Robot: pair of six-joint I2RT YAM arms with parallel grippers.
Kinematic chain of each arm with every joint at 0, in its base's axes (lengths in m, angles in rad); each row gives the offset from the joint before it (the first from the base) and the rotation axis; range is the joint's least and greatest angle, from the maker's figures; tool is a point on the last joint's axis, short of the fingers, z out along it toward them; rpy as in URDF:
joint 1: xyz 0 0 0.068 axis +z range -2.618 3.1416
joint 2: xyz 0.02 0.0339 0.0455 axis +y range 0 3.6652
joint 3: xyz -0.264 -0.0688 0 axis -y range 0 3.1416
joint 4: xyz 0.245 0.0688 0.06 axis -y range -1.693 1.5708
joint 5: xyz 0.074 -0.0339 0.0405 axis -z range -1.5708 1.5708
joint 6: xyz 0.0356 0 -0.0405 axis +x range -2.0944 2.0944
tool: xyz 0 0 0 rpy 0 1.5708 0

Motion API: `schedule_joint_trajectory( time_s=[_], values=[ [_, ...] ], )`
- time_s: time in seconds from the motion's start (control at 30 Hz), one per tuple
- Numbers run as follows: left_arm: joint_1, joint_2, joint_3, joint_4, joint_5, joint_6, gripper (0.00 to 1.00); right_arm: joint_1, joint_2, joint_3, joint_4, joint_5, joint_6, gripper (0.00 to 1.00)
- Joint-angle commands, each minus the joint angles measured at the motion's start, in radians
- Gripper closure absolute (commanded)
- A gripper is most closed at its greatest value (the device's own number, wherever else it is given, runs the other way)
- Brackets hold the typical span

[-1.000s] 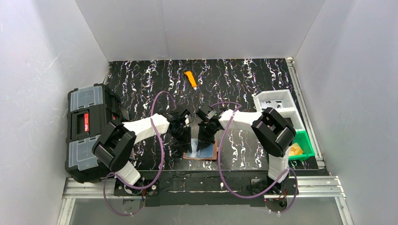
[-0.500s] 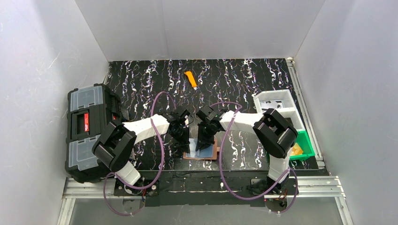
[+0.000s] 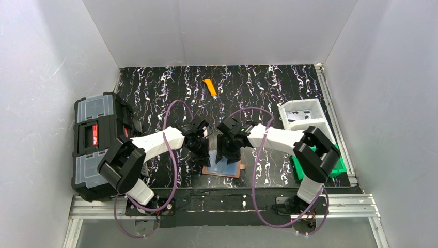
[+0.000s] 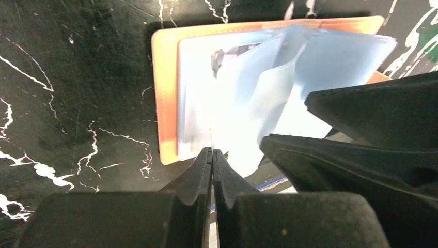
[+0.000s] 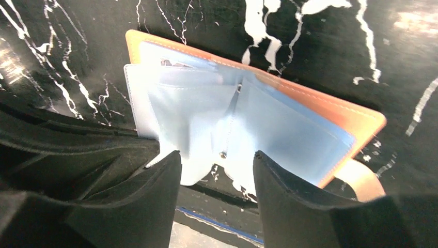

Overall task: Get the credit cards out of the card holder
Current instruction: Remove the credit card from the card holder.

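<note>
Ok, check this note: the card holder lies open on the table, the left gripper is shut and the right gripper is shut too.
One thing is wrong. The card holder lies open on the table and the left gripper is shut, but the right gripper is open: the right wrist view shows a clear gap between its fingers, over the holder's pale blue sleeves.

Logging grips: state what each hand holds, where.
Left hand pinches a bluish plastic sleeve of the tan leather card holder by its edge; right hand: nothing.

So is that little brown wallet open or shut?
Open: the card holder lies spread flat, its pale blue sleeves fanned out.
</note>
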Motion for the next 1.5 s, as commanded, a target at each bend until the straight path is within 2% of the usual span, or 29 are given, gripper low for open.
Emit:
schedule_joint_trajectory(
  time_s=[0.0, 0.37, 0.67, 0.97, 1.27, 1.37, 1.47],
  values=[
    [-0.019, -0.065, 0.025, -0.010, 0.005, -0.015, 1.00, -0.009, -0.115, -0.005, -0.086, 0.086, -0.011, 0.38],
    [-0.105, -0.024, 0.076, 0.052, 0.010, -0.050, 1.00, -0.052, -0.312, -0.162, -0.111, 0.160, 0.032, 0.34],
    [-0.175, 0.107, 0.181, 0.081, -0.011, -0.051, 1.00, -0.093, -0.417, -0.278, -0.107, 0.189, 0.062, 0.34],
    [-0.212, 0.210, 0.277, 0.093, 0.004, -0.035, 1.00, -0.129, -0.560, -0.356, -0.135, 0.268, 0.118, 0.29],
    [-0.217, 0.181, 0.287, 0.048, -0.086, -0.056, 1.00, -0.220, -0.529, -0.408, -0.182, 0.314, 0.119, 0.28],
    [-0.217, 0.179, 0.284, 0.037, -0.098, -0.065, 1.00, -0.228, -0.487, -0.427, -0.155, 0.308, 0.111, 0.37],
    [-0.217, 0.166, 0.273, 0.037, -0.103, -0.070, 1.00, -0.228, -0.437, -0.439, -0.096, 0.283, 0.102, 0.59]
  ],
)
